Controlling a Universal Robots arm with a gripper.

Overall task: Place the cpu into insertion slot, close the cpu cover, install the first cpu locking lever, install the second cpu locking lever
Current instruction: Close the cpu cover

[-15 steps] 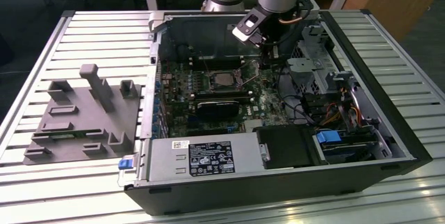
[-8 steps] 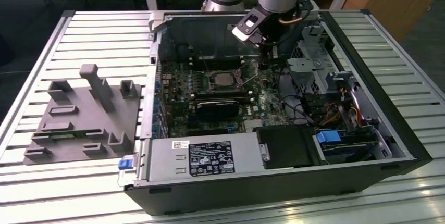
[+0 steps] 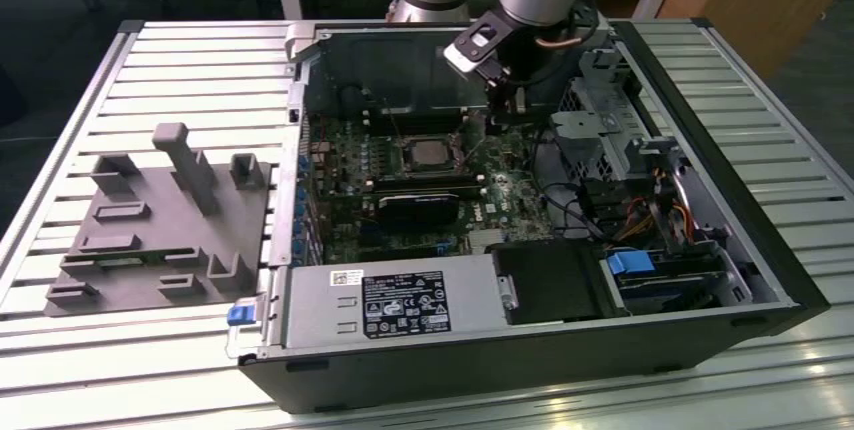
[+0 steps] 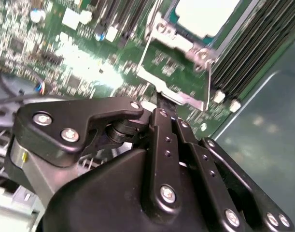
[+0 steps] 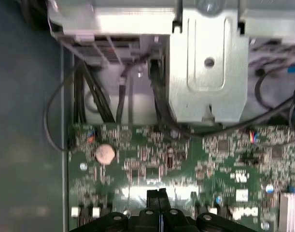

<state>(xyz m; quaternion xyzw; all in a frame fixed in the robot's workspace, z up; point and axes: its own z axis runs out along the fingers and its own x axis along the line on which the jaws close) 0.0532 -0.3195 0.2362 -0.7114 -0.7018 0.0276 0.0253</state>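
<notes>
The cpu (image 3: pixel 430 153), with its silvery top, lies in the insertion slot (image 3: pixel 400 157) on the green motherboard inside the open case. In the second wrist view the cpu (image 4: pixel 205 13) lies uncovered beside the cpu cover (image 4: pixel 178 42), which stands raised open. A thin metal lever rod (image 4: pixel 172 91) runs along the socket's near edge. My gripper (image 3: pixel 498 115) hangs just to the exterior view's right of the socket. Its black fingers (image 4: pixel 159 104) are shut together, tips right at the free edge of the raised cpu cover. I cannot tell whether they touch it. The shut fingertips (image 5: pixel 158 195) hover over the board.
A black heatsink (image 3: pixel 414 208) sits in front of the socket, with memory slots (image 4: pixel 256 43) beside it. The drive cage (image 3: pixel 614 120) and cables (image 3: pixel 574 200) crowd the exterior view's right. The power supply (image 3: pixel 387 300) fills the case front. A grey fixture (image 3: pixel 160 220) lies outside.
</notes>
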